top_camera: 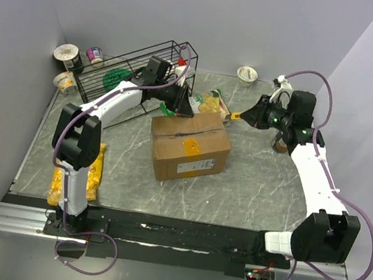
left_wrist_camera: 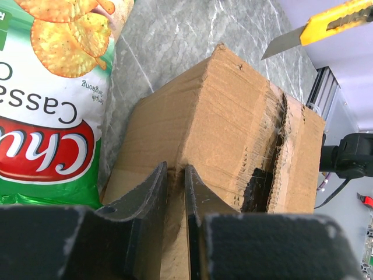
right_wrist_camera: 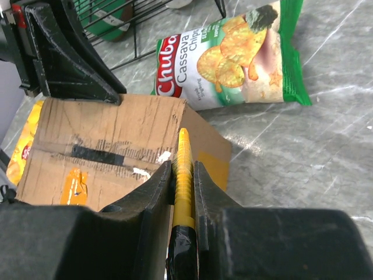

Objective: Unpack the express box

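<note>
Your right hand was clamped on the yellow utility knife, whose blade pointed past the fingers toward the express box. Your left hand sat at the box's far top edge with its fingers only a narrow slit apart. I could not tell whether any cardboard was pinched between them.

The box stood in the middle of the table, between the two arms, with its taped seam facing up. The tape along that seam looked ragged and frayed. A green chip bag lay just behind the box, and a wire basket stood farther back.

The carton was probably light and would skid on the smooth table if you pushed it. Its corners were stiff, but the top panels would bow under pressure. You would do best to brace it near a corner and lift a flap by its edge at the seam.
</note>
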Tool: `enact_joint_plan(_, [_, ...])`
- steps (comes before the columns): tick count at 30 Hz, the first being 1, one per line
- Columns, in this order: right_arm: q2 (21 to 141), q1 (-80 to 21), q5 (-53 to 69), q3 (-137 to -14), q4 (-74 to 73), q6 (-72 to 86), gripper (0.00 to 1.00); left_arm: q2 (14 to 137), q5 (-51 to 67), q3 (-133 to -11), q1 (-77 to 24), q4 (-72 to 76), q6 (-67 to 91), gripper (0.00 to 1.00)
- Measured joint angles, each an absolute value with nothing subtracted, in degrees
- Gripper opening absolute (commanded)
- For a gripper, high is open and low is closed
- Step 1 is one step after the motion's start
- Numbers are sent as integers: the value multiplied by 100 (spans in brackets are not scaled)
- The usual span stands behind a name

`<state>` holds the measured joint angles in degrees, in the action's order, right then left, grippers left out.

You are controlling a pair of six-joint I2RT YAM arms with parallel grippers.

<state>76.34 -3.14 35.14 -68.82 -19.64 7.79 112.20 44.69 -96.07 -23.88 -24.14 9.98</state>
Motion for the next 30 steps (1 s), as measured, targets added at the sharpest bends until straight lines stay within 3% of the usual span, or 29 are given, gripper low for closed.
enact_joint_plan(30, [7738, -314, 3686, -6879, -2270, 895, 0, 11233, 4434, -9612, -2390, -2357, 1041, 1])
